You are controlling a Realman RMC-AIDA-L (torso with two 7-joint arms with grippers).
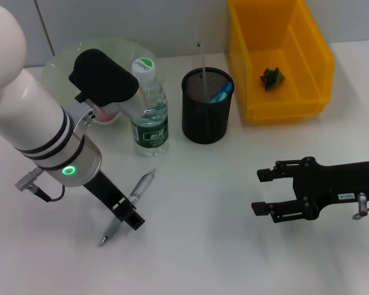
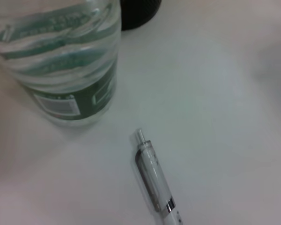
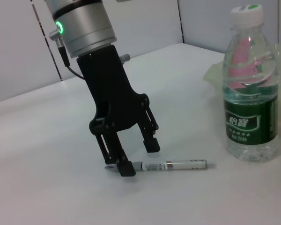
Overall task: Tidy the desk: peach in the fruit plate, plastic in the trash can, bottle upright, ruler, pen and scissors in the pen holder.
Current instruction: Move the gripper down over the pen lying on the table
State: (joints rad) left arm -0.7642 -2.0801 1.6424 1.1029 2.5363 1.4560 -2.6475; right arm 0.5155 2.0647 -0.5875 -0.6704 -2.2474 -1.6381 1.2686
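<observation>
White counter [image 1: 190,196] carries the pen [image 3: 173,165], lying flat between the spread fingers of the left hand [image 3: 139,157]. Right hand [image 1: 262,192] hovers apart, fingers spread, holding nothing.

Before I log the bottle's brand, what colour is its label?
Green with white print, clearest in the right wrist view: bottle.

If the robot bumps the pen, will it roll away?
Probably a little. The pen is a slim round barrel lying flat on the smooth white desk, so a sideways nudge may roll it. Its metal clip might stop it soon. It looks stiff and light, so the open left gripper, straddling its barrel, should lift it easily.
</observation>
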